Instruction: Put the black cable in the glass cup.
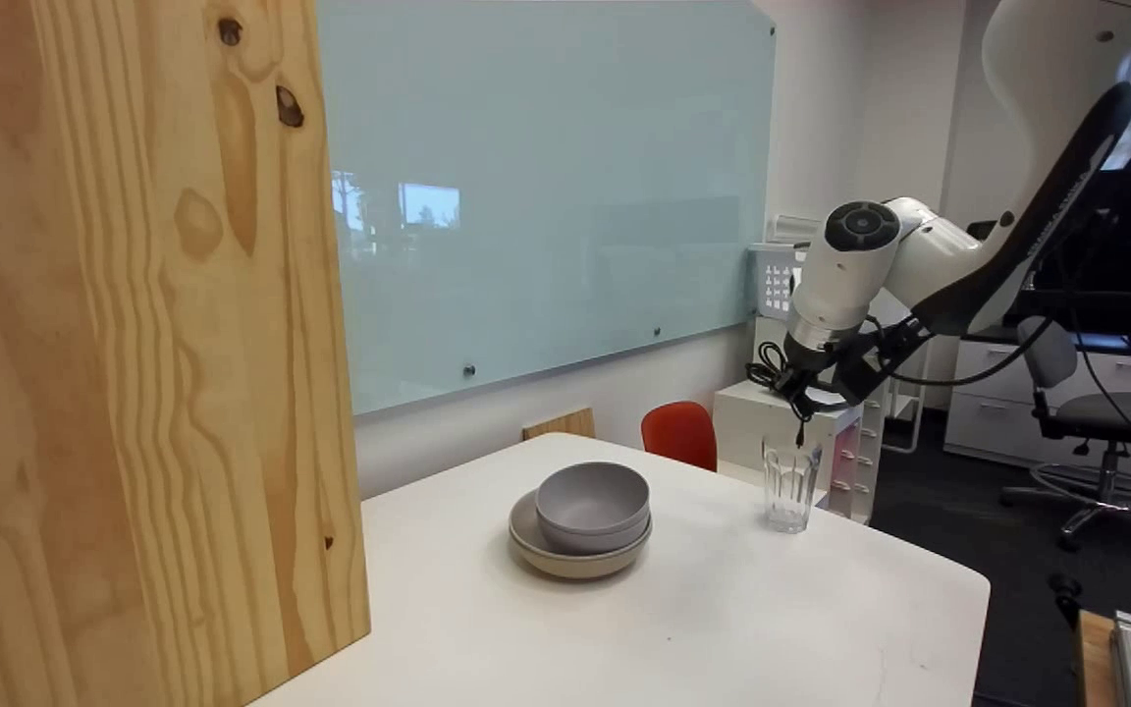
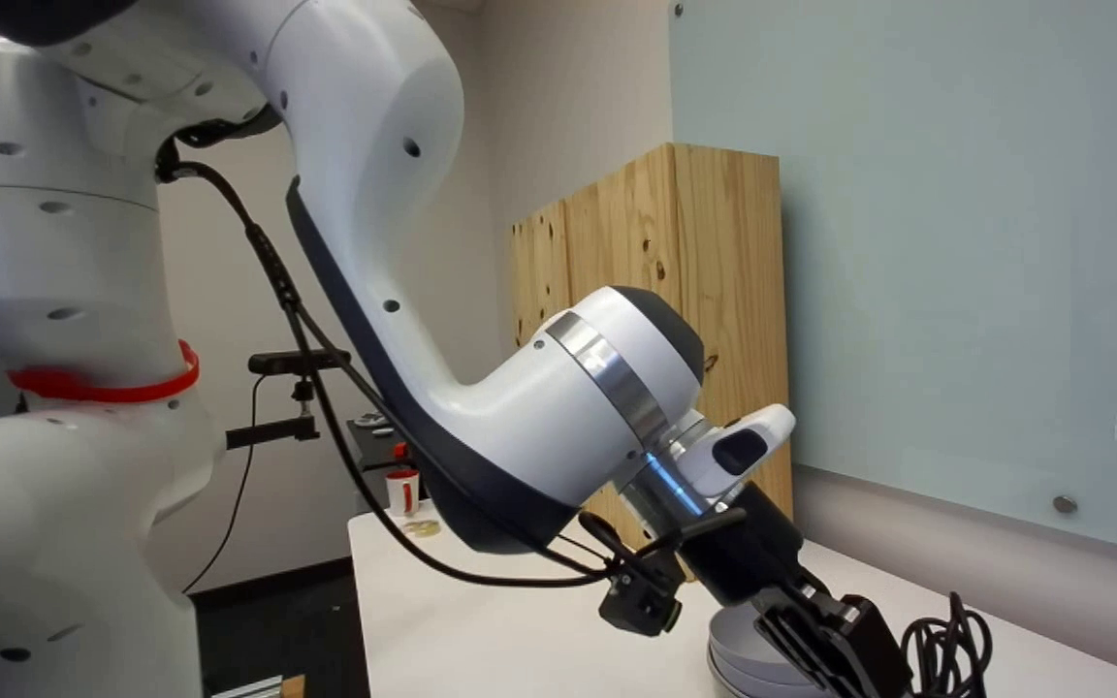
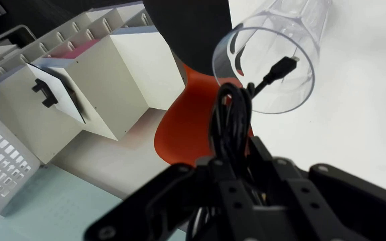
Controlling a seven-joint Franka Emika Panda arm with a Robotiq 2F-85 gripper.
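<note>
The black cable (image 3: 231,120) is a looped bundle between the fingers of my gripper (image 3: 241,157), which is shut on it. Its loops also show at the gripper (image 1: 806,388) in an exterior view and beside the fingers (image 2: 859,650) in an exterior view. One plug end (image 3: 282,68) sticks out ahead and appears over the mouth of the glass cup (image 3: 302,26). The clear glass cup (image 1: 789,496) stands upright on the white table, with the gripper above it and the plug near its rim. I cannot tell whether the plug is inside the rim.
Stacked grey bowls (image 1: 593,506) stand on the white table (image 1: 703,628), away from the cup. The cup is near the table's edge. A red chair (image 1: 680,434) and white drawers (image 1: 781,417) stand beyond. A tall wooden cabinet (image 1: 153,344) stands at the table's other end.
</note>
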